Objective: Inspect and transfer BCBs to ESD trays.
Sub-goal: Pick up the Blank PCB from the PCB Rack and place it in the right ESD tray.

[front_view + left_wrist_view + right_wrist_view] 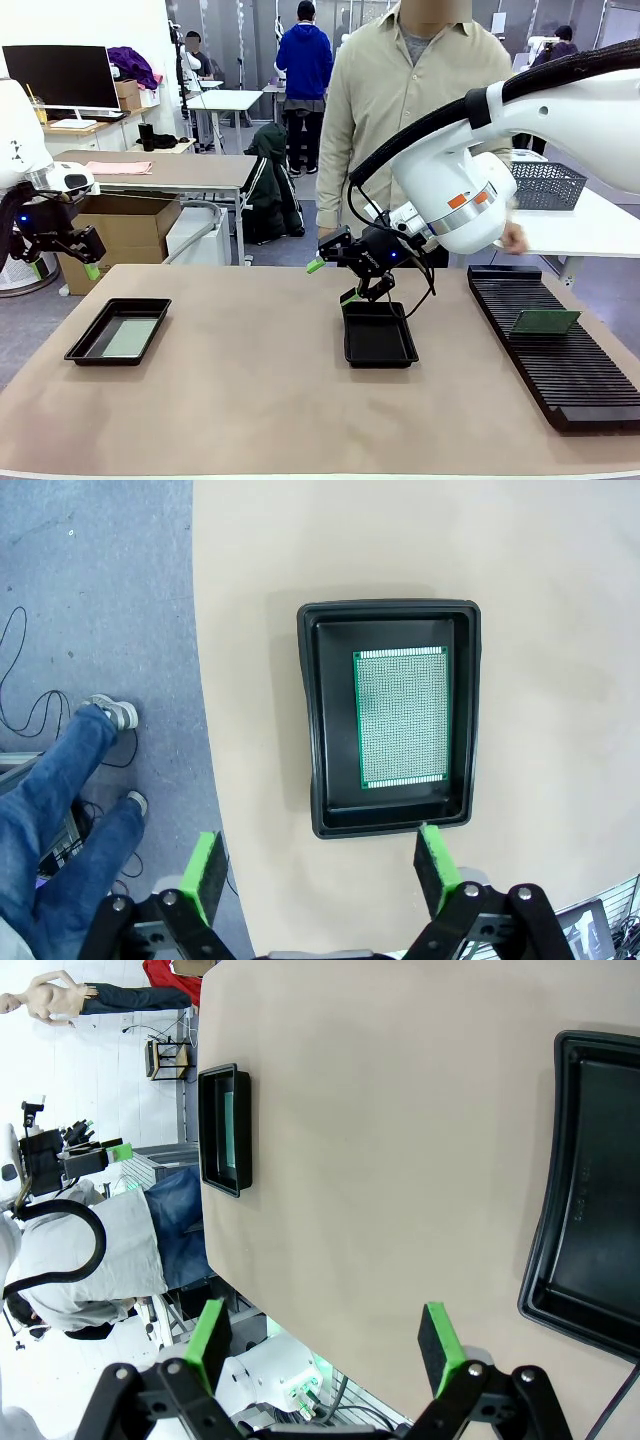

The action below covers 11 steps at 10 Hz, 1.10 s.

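Both end effectors are wide open and hold nothing. Left end effector [65, 268] hangs high by the desk's [250, 400] left edge, looking down on left tray [312, 720], one BCB [401, 718] flat inside. Right end effector [333, 281] hovers at the far rim of the empty middle tray [380, 362]. Second BCB [545, 321] leans on rack [570, 380]. Risks: the thin tilted board slips from the pads, or low fingers clip the rim and shove the tray.

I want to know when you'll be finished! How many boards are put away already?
One BCB already lies in the left ESD tray. Nothing is held now: the right arm's fingers hang open near the empty middle tray's far end. One more board leans in the rack, waiting.
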{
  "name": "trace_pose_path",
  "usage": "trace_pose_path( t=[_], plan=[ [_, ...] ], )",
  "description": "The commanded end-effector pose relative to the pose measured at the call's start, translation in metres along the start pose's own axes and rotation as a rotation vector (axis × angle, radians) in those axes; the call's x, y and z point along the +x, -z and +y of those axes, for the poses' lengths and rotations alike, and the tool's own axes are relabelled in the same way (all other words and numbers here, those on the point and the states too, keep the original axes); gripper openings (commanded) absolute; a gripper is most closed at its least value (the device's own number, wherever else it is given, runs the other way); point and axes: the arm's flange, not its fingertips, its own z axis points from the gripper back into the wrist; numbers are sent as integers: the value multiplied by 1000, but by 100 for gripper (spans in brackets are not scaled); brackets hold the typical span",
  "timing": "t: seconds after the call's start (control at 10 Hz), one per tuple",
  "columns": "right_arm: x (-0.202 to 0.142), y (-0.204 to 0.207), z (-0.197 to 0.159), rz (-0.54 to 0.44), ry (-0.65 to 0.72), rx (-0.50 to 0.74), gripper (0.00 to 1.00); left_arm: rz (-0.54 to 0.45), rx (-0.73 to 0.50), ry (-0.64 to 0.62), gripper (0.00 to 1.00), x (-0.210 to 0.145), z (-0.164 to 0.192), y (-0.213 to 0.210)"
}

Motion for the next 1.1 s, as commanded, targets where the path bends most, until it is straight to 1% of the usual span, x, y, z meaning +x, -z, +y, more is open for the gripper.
trace_pose_path(
  t=[0.0,0.1,0.2,0.3,0.4,0.5,0.7,1.0],
  plan=[
    [0,0,0,0,0,0,100,-2,1,-3,100,-1,1,2],
    [-2,-11,-5,2,-17,-20,100,-2,1,-3,100,-1,1,2],
    [-4,-21,-9,30,-53,-38,100,-2,1,-3,100,-1,1,2],
    [-5,-36,-8,37,-102,-83,100,-2,1,-3,100,-1,1,2],
    [-8,-55,-5,44,-161,-133,100,-2,1,-3,100,-1,1,2],
    [-9,-71,-3,44,-192,-176,100,-2,1,-3,100,-1,1,2],
    [-10,-104,-2,52,-235,-242,100,-2,1,-3,100,-1,1,2],
    [-10,-168,-6,49,-314,-351,100,-2,1,-3,100,-1,1,2]
  ],
)
